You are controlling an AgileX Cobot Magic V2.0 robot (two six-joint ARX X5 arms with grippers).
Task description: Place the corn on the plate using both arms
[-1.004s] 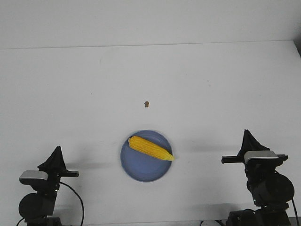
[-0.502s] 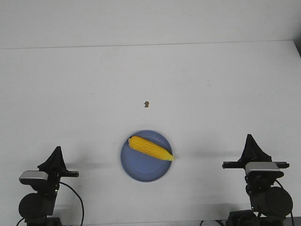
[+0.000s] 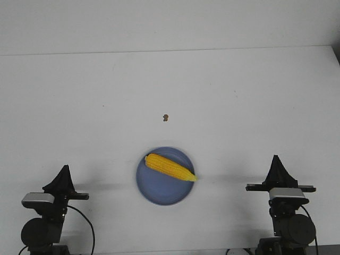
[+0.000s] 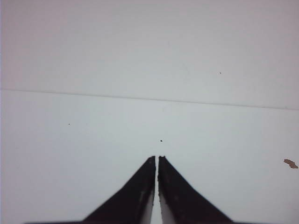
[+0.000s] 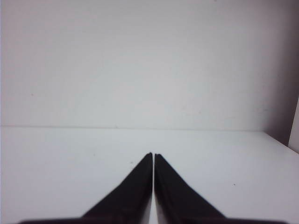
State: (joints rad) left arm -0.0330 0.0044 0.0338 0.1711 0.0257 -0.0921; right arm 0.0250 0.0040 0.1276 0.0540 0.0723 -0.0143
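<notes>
Now corn (image 3: 170,167) on plate (image 3: 159,191)

flat white matte tabletop (image 3: 79,106), plain white wall (image 3: 170,24) at 12 o'clock, small brown speck (image 3: 166,117) near centre, even diffuse light

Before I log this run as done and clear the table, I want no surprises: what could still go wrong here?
Little, but two things. The corn lies across the plate with its pointed tip at or just over the right rim, so a bump could roll it off. The left arm is parked near the table's front edge, the right arm is still lowering there, the left pincer and the right pincer shut and empty. A small brown speck sits beyond the plate; wipe it.
</notes>
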